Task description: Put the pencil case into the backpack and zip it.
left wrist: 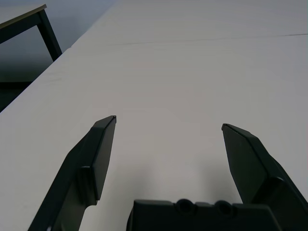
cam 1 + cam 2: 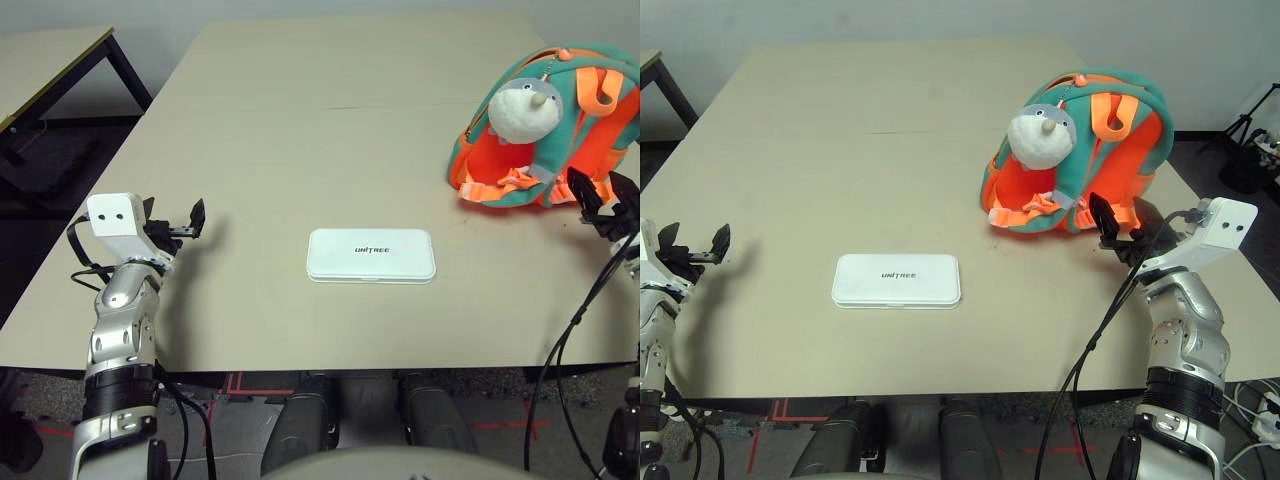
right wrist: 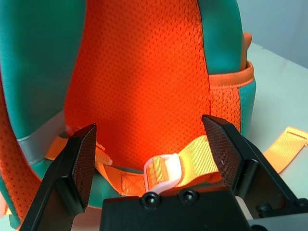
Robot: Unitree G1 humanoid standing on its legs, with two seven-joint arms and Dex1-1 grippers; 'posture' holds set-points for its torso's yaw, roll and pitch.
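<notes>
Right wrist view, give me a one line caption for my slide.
Open right end effector facing the backpack, its orange strap and white buckle just ahead between the fingers.

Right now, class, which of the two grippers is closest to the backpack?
The right gripper: it hangs open just in front of the backpack, while the left gripper is far across the table, past the pencil case.

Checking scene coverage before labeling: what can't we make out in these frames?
- Backpack zipper and opening: not discernible in the head views; the plush toy hangs in front.
- Backpack in the right wrist view: cut off by the edges, orange mesh and straps seen past the open right hand.
- Pencil case: underside hidden against the table.
</notes>
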